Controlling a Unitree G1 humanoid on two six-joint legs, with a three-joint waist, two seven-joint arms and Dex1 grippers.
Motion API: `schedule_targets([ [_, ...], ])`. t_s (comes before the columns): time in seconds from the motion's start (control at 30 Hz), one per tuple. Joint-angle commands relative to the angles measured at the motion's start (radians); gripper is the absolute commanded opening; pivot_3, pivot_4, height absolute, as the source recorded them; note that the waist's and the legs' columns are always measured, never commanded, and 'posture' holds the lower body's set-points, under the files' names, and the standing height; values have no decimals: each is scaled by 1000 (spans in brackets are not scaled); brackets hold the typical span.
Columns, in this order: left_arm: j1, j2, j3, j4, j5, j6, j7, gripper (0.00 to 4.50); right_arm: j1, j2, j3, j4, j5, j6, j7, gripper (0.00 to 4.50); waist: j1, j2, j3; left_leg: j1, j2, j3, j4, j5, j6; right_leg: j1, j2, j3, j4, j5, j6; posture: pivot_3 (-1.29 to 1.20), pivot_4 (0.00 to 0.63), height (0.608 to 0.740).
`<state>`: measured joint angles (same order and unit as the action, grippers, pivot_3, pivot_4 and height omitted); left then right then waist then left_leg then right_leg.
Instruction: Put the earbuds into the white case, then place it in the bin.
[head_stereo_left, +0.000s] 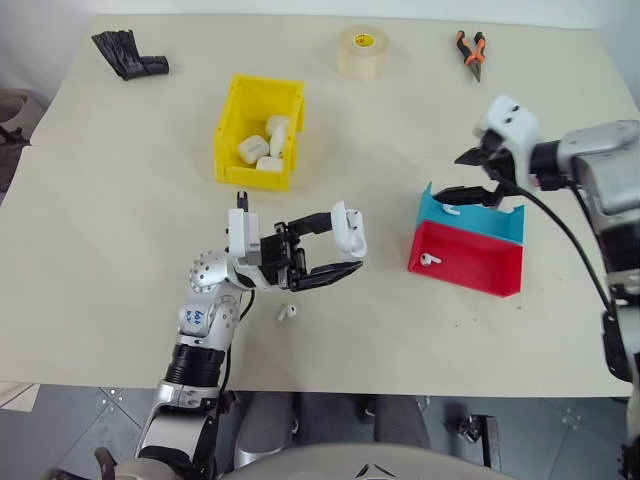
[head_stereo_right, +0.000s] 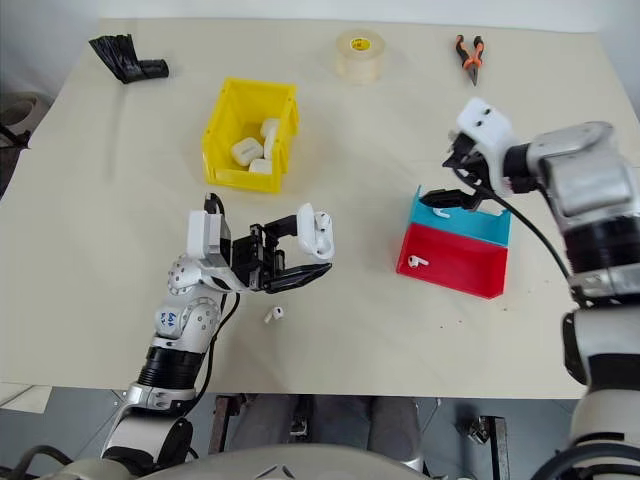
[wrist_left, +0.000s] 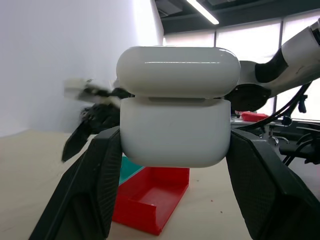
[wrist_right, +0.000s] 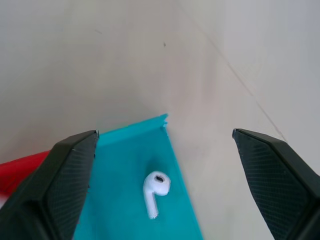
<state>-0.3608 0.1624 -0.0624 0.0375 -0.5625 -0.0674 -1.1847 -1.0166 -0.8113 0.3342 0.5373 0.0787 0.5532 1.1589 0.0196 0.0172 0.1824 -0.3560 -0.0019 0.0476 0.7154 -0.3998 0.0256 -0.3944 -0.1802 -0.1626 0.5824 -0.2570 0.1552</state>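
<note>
**Case aloft, earbuds scattered across the bench**

On the pale, matte tabletop (head_stereo_left: 120, 250), a bright yellow rectangular plastic bin (head_stereo_left: 228, 130) with a lowered front lip holds several glossy white rounded cases. To its right and nearer the robot, a red plastic tray (head_stereo_left: 470, 270) and a blue plastic tray (head_stereo_left: 500, 222) sit side by side and touching, each open-topped and thin-walled. One tiny glossy white earbud (head_stereo_left: 431, 259) with a short stem lies on the red tray's floor; a second earbud (wrist_right: 155, 191) rests in the blue tray, directly beneath the right gripper (wrist_right: 162, 170), whose black textured fingers are spread wide and hold nothing. The left gripper (head_stereo_left: 335, 250) is clamped on the small, smooth white case (wrist_left: 175, 125), held above the table with its hinged lid wide open. A third earbud (head_stereo_left: 287, 313) lies loose on the tabletop just below that gripper. Along the far edge lie a crumpled roll of black plastic bags, a translucent roll of tape (head_stereo_left: 362, 52) and orange-handled pliers (head_stereo_left: 471, 52).
</note>
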Motion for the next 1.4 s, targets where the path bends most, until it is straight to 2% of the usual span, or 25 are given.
schedule_targets([
  [0.03,3,-11,-11,-54,-3,-17,14,2750,-64,16,39,130,-95,-100,25,4474,-1,0,0,0,0,0,0,0,0,0,0,0,0,0,0,0,150,740],
  [0.37,26,-11,-10,-77,-1,-25,44,2750,-170,53,54,405,-223,-355,86,4474,-27,0,0,0,1,0,0,0,0,-1,0,0,0,0,0,0,150,740],
  [0.77,11,-12,-11,-68,-7,-22,48,2750,-165,97,32,470,-267,-524,138,4474,-35,0,0,0,1,0,0,0,0,-1,0,0,0,0,0,0,150,740],
  [0.87,4,-12,-11,-63,-8,-21,47,2750,-169,108,30,494,-275,-555,146,3873,-35,0,0,0,1,0,0,0,0,-1,0,0,0,0,0,0,150,740],
  [1.1,1,-13,-10,-62,-7,-22,48,2750,-183,125,27,544,-297,-591,136,1576,-38,0,0,0,1,0,0,0,0,-1,0,0,0,0,0,0,150,740],
  [1.4,2,-11,-9,-63,-8,-20,49,2750,-186,147,8,572,-304,-636,142,1576,-48,0,0,0,1,-1,0,0,0,-1,0,0,1,0,0,0,150,740],
])
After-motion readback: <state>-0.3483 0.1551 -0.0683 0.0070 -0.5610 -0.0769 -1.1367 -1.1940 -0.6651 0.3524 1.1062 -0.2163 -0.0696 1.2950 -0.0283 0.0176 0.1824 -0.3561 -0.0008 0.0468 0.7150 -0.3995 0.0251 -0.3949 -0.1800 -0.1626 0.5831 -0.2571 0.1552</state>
